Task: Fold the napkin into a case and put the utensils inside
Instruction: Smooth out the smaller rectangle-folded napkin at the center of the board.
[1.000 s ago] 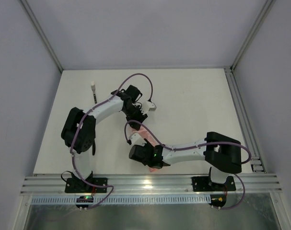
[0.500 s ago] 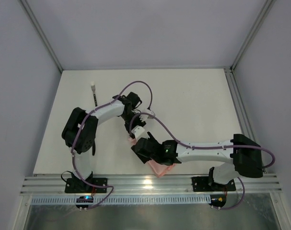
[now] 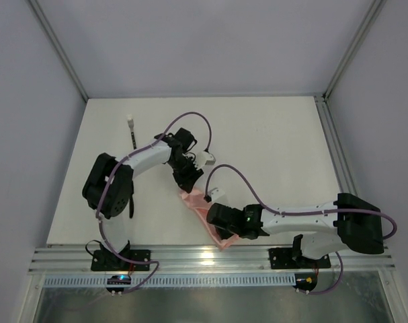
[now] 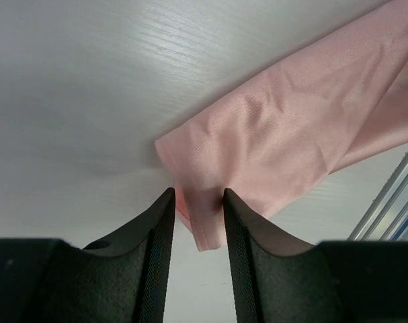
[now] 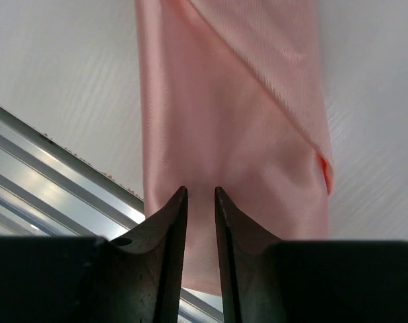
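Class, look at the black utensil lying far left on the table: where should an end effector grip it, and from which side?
Grip the utensil mid-shaft, short of its white tip, coming straight down, jaws closing across its thin width. It lies flat on the table, pointing away from the arms, its near end close to the left arm.

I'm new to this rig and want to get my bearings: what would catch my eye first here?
The salmon-pink napkin, folded into a narrow strip by the near edge of the white table, stands out most. The left gripper straddles its far end and the right gripper its near end. A slim dark utensil lies alone toward the far left.
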You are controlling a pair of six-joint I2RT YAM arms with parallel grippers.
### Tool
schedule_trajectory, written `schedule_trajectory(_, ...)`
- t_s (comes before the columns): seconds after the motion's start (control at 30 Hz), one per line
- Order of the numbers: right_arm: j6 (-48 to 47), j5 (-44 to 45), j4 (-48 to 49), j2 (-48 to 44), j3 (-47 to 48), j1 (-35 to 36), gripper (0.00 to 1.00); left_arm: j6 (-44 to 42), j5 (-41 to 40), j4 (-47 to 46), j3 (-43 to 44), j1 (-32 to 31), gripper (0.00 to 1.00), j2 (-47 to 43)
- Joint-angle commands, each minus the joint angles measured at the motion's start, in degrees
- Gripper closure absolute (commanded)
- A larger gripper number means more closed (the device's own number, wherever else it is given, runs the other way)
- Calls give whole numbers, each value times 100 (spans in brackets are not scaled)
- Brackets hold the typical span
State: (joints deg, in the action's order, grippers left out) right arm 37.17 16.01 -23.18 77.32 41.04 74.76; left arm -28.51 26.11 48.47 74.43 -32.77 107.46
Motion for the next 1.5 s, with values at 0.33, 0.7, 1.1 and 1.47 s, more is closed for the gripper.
schedule_trajectory(0.33, -385, -19, 938, 494, -404, -822, 75, 48, 272, -22, 361, 693, 62, -796)
schedule_trajectory(0.7, -1835, -142, 1615, 1672, 843, -2009, 75, 65, -588, -574, -69, 597, 68, -657)
schedule_trajectory(1.1, -1925, -353, 1027, 926, 1275, -2036, 73, 118, -1565, -848, -771, 70, 70, -252)
schedule_trajectory(1.47, -651, -704, 998, 398, 258, -2150, 74, 206, -1565, -953, -931, -27, 68, -445)
